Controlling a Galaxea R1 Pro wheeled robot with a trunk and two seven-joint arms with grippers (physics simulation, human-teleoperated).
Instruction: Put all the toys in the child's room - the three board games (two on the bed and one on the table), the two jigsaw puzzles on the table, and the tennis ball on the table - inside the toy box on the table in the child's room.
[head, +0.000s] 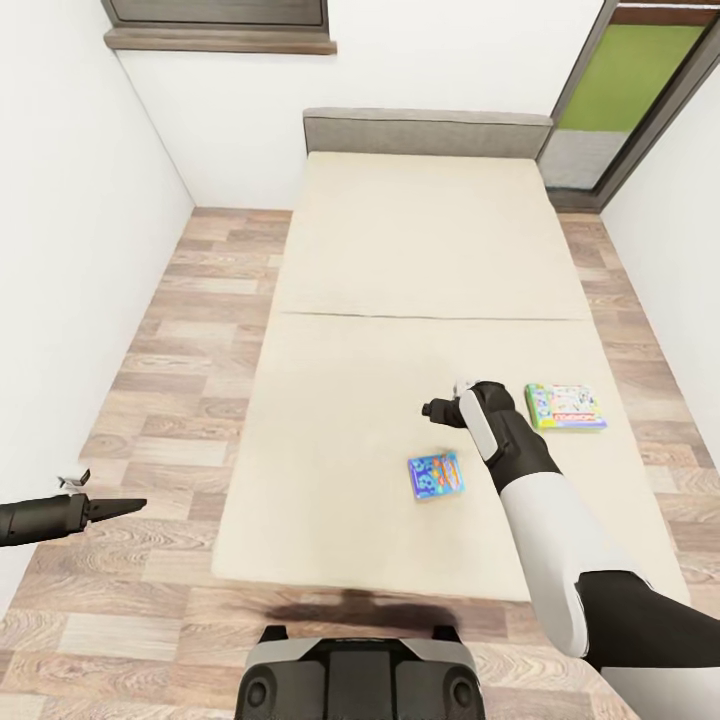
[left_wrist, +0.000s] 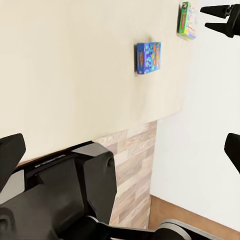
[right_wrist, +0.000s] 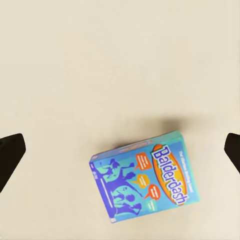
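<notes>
Matt beige cloth bed (head: 400, 260), wood-plank floor (head: 190, 330), glossy printed-card blue board game (right_wrist: 144, 181).

head view overlooks bed (head: 420, 300); both wrist views share blue game (right_wrist: 145, 182).

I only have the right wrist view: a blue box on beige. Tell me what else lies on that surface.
Observer: A green and white board game lies flat on the bed, apart from the blue board game.
Operator: Report my right gripper.
Observer: The right gripper hangs open above the mattress, beyond the blue game.
Operator: Now the left.
Observer: The left gripper is over the wooden floor, off the bed's side.
</notes>
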